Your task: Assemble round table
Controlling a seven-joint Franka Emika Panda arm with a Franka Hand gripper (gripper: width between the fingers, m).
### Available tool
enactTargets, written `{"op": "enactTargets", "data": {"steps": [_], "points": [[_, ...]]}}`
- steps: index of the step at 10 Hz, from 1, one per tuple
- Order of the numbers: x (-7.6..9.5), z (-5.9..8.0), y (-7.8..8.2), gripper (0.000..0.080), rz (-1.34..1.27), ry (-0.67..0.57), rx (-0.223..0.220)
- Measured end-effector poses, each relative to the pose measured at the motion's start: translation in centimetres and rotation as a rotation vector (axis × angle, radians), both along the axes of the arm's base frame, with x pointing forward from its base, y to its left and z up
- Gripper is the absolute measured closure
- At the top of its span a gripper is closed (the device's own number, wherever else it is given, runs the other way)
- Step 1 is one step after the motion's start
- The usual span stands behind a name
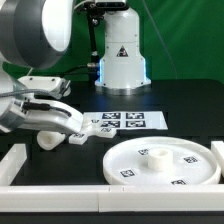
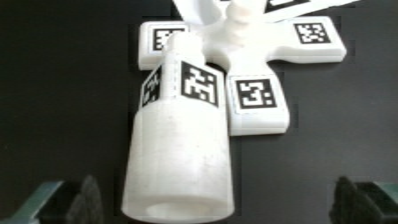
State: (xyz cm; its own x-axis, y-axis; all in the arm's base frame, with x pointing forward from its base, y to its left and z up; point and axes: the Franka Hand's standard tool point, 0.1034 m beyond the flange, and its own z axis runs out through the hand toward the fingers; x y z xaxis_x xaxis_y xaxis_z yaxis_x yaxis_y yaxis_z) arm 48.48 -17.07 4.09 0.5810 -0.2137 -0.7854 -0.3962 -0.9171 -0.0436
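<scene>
The white cylinder leg point(image 2: 183, 140) lies on its side on the black table, a square tag on its upper side. Its far end touches the cross-shaped base point(image 2: 249, 55), which lies flat with tags on its arms. My gripper point(image 2: 217, 205) is open, one dark finger on each side of the leg's near end, neither touching it. In the exterior view the gripper point(image 1: 45, 130) hangs low at the left over the leg point(image 1: 48, 140) and the base point(image 1: 82, 136). The large round disc point(image 1: 165, 165) lies flat at the front right with a short stub in its middle.
The marker board point(image 1: 122, 122) lies flat behind the parts. A white border wall point(image 1: 60, 172) runs along the table's front and the exterior view's left. A white robot pedestal point(image 1: 122, 60) stands at the back before a green curtain.
</scene>
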Motion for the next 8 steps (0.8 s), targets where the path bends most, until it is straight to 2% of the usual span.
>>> {"op": "enactTargets", "data": {"steps": [3,6,8], "points": [[-1.7,-1.8,-1.2,0.0151,-0.017,0.037,0.005],[-3.3,-3.0,-0.5,0.0151,-0.024,0.072,0.006],[-3.4,-3.3,-0.4,0.0151,-0.022,0.076,0.008]]}}
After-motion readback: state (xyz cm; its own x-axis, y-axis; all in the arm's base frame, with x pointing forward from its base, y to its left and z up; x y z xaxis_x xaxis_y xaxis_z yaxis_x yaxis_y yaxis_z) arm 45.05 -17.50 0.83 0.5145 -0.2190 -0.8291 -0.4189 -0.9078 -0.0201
